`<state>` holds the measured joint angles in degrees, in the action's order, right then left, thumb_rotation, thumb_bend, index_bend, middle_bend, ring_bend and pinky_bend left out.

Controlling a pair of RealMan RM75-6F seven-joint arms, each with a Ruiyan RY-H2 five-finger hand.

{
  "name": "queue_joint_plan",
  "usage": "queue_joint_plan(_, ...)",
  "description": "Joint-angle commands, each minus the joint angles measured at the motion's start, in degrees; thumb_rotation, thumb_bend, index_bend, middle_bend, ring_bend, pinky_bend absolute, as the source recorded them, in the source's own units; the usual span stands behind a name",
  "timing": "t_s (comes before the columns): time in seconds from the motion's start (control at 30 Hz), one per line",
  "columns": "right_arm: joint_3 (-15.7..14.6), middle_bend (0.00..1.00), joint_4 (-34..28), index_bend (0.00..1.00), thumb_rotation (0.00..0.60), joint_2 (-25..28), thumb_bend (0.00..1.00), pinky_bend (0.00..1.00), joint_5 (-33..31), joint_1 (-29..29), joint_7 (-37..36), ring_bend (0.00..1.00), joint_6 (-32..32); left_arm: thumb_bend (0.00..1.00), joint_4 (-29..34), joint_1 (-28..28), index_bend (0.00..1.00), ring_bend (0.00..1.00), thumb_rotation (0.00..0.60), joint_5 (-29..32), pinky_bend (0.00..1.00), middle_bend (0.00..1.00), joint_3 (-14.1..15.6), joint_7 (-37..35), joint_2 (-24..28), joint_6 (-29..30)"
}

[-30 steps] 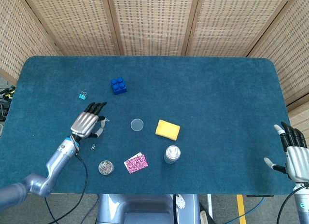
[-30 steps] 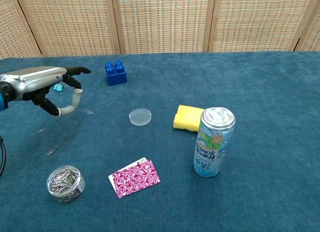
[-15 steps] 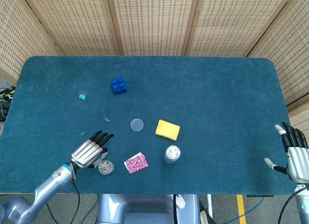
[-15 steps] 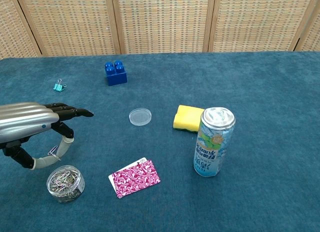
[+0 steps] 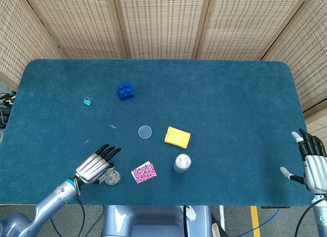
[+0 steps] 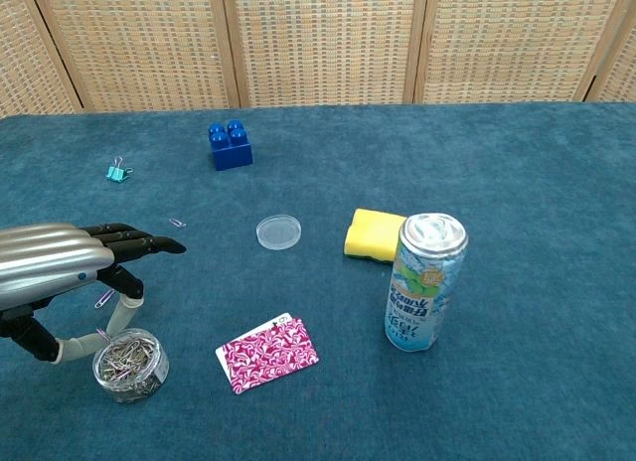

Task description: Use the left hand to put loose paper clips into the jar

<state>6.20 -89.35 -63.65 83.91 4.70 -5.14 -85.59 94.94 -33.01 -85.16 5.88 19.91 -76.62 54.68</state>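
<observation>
A dark teal carpeted bench fills both views, backed by woven wicker screens framed in wood. On it stand a blue brick, a teal binder clip, a clear round lid, a yellow sponge, an upright drink can and a pink patterned card. Half a second ago the left hand hovered just left of the jar; now it has drawn slightly nearer, its thumb reaching down to the rim. The jar, round, upright and open-topped, sits near the front left edge, heaped with silvery clips. The hand's fingers lie extended and close together, pointing rightward above the jar; whether a clip is pinched at the thumb I cannot tell. One loose paper clip shows just behind the thumb, its long axis slanting up to the right; another lies farther back, slanting the opposite way. The right hand hangs off the bench's right end, fingers spread, holding nothing.
</observation>
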Motion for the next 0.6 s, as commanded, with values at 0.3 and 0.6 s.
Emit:
queue_joint_plan(0.3,0.05,0.00,0.03,0.06,0.600,0.10,0.00,0.00,0.02,-0.06,-0.20,0.00,-0.13,0.41,-0.38,0.30,0.45,0.00,0.600,-0.51,0.00,0.00,0.13,-1.21,-0.79,-0.21)
queue_joint_plan(0.6,0.03,0.00,0.01,0.06,0.600,0.14,0.00,0.00,0.14,-0.11,-0.37,0.00,-0.23,0.38,-0.58,0.65,0.42,0.00,0.600,-1.77,0.00,0.00,0.13,-2.40,-0.70,0.73)
